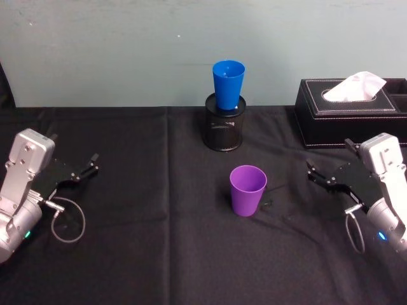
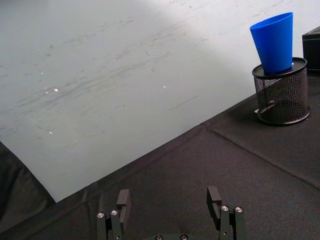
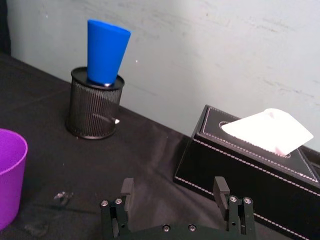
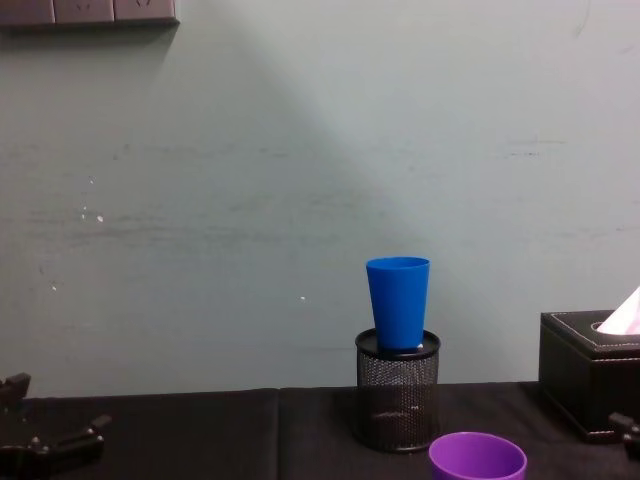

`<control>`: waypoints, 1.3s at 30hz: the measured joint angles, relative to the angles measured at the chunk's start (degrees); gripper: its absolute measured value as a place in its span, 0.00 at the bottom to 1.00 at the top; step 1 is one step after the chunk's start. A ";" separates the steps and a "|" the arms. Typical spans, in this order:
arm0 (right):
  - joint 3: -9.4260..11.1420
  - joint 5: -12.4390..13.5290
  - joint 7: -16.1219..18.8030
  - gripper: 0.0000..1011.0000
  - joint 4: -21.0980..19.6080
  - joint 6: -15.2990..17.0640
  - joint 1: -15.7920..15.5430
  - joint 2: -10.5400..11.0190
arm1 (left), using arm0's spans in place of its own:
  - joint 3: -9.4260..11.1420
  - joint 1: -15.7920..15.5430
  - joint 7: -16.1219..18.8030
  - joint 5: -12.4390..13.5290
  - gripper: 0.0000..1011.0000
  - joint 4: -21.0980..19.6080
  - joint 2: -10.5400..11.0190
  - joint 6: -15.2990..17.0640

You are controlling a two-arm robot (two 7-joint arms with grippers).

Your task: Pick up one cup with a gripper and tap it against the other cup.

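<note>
1. Right gripper [image 1: 311,171]: it hangs low over the right side of the table [image 1: 159,254]. Its two black fingers are spread apart with nothing between them. The right wrist view confirms this: my fingertips [image 3: 219,181] stand wide, with bare black cloth beyond them.

2. Left gripper [image 1: 94,164]: it sits low at the left side of the table, well apart from both cups. Its fingers are likewise spread and hold nothing, and the gap is plain in the left wrist view [image 2: 168,192].

3. Purple cup [image 1: 248,189]: it stands upright on the black cloth, mouth up, near the table's middle. It lies between my two grippers, nearer the right one, and neither touches it. In the right wrist view part of it [image 3: 10,175] shows at the edge of the picture.

4. Blue cup [image 1: 228,84]: it stands upright, mouth up, with its narrow base resting on the closed top of the black mesh pen holder [image 1: 224,130]. The holder rests on the cloth at the back of the table, close to the wall [image 1: 127,51], behind the purple cup and apart from it.

5. Tissue box [image 1: 350,111]: black with white stitching, it sits at the right rear, beyond my right gripper. A white tissue rises from its slot.
</note>
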 joint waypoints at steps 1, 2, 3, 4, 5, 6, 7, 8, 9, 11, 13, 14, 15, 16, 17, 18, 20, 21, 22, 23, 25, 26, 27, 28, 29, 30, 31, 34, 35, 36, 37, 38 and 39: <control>0.29 -0.02 0.19 0.99 0.00 -0.42 -0.07 -0.16 | 0.00 0.00 0.00 0.00 0.99 0.00 0.00 0.00; 0.49 -0.02 0.33 0.99 -0.02 -0.70 -0.14 -0.24 | 0.00 0.00 0.00 0.00 0.99 0.00 0.00 0.00; 0.65 -0.02 0.45 0.99 -0.09 -0.95 -0.24 -0.29 | 0.00 0.00 0.00 0.00 0.99 0.00 0.00 0.00; 1.08 -0.02 0.65 0.99 -0.55 -1.34 -0.52 -0.36 | 0.00 0.00 0.00 0.00 0.99 0.00 0.00 0.00; 1.34 0.01 0.75 0.99 -0.87 -1.49 -0.69 -0.37 | 0.00 0.00 0.00 0.00 0.99 0.00 0.00 0.00; 1.82 0.26 0.91 0.99 -1.56 -1.73 -1.13 -0.36 | 0.00 0.00 0.00 0.00 0.99 0.00 0.00 0.00; 1.82 0.26 0.91 0.99 -1.56 -1.73 -1.13 -0.36 | 0.00 0.00 0.00 0.00 0.99 0.00 0.00 0.00; 2.43 0.73 1.27 0.99 -2.61 -2.05 -1.85 -0.23 | 0.00 0.00 0.00 0.00 0.99 0.00 0.00 0.00; 2.66 0.92 1.41 0.99 -3.02 -2.15 -2.11 -0.17 | 0.00 0.00 0.00 0.00 0.99 0.00 0.00 0.00; 3.58 1.96 2.23 0.99 -4.74 -2.56 -3.36 0.25 | 0.00 0.00 0.00 0.00 0.99 0.00 0.00 0.00; 4.48 3.41 3.75 0.99 -6.53 -3.24 -4.98 0.96 | 0.00 0.00 0.00 0.00 0.99 0.00 0.00 0.00; 4.75 3.94 4.34 0.99 -7.08 -3.48 -5.50 1.21 | 0.00 0.00 0.00 0.00 0.99 0.00 0.00 0.00; 5.21 5.20 5.89 0.99 -8.10 -4.03 -6.58 1.75 | 0.00 0.00 0.00 0.00 0.99 0.00 0.00 0.00; 5.21 5.20 5.89 0.99 -8.10 -4.03 -6.58 1.75 | 0.00 0.00 0.00 0.00 0.99 0.00 0.00 0.00; 5.58 6.43 7.63 0.99 -8.87 -4.56 -7.68 2.41 | 0.00 0.00 0.00 0.00 0.99 0.00 0.00 0.00; 5.70 7.09 8.63 0.99 -9.17 -4.84 -8.13 2.70 | 0.00 0.00 0.00 0.00 0.99 0.00 0.00 0.00; 5.91 8.73 11.45 0.99 -9.84 -5.47 -9.25 3.51 | 0.00 0.00 0.00 0.00 0.99 0.00 0.00 0.00; 5.92 9.87 13.68 0.99 -10.00 -5.85 -9.85 3.97 | 0.00 0.00 0.00 0.00 0.99 0.00 0.00 0.00; 5.92 9.87 13.68 0.99 -10.00 -5.85 -9.85 3.97 | 0.00 0.00 0.00 0.00 0.99 0.00 0.00 0.00; 5.79 10.89 15.92 0.99 -10.03 -6.05 -10.30 4.40 | 0.00 0.00 0.00 0.00 0.99 0.00 0.00 0.00; 5.46 11.75 18.06 0.99 -10.00 -6.06 -10.54 4.73 | 0.00 0.00 0.00 0.00 0.99 0.00 0.00 0.00; 5.31 12.03 18.99 0.99 -9.94 -6.02 -10.59 4.82 | 0.00 0.00 0.00 0.00 0.99 0.00 0.00 0.00; 4.90 12.47 20.67 0.99 -9.75 -5.81 -10.61 4.95 | 0.00 0.00 0.00 0.00 0.99 0.00 0.00 0.00; 4.42 12.64 22.04 0.99 -9.43 -5.46 -10.53 4.93 | 0.00 0.00 0.00 0.00 0.99 0.00 0.00 0.00; 4.19 12.67 22.60 0.99 -9.25 -5.25 -10.45 4.84 | 0.00 0.00 0.00 0.00 0.99 0.00 0.00 0.00; 3.95 12.68 23.12 0.99 -9.01 -5.06 -10.30 4.67 | 0.00 0.00 0.00 0.00 0.99 0.00 0.00 0.00; 3.72 12.68 23.55 0.99 -8.73 -4.87 -10.13 4.45 | 0.00 0.00 0.00 0.00 0.99 0.00 0.00 0.00; 2.93 12.63 24.93 0.99 -7.29 -4.17 -9.20 3.18 | 0.00 0.00 0.00 0.00 0.99 0.00 0.00 0.00; 2.78 12.64 25.25 0.99 -6.86 -4.03 -8.91 2.78 | 0.00 0.00 0.00 0.00 0.99 0.00 0.00 0.00; 2.55 12.71 25.81 0.99 -6.00 -3.67 -8.35 1.99 | 0.00 0.00 0.00 0.00 0.99 0.00 0.00 0.00; 2.42 12.75 26.07 0.99 -5.59 -3.56 -8.03 1.58 | 0.00 0.00 0.00 0.00 0.99 0.00 0.00 0.00; 2.13 12.76 26.60 0.99 -4.67 -3.40 -7.29 0.76 | 0.00 0.00 0.00 0.00 0.99 0.00 0.00 0.00; 2.00 12.71 26.86 0.99 -4.27 -3.30 -6.90 0.38 | 0.00 0.00 0.00 0.00 0.99 0.00 0.00 0.00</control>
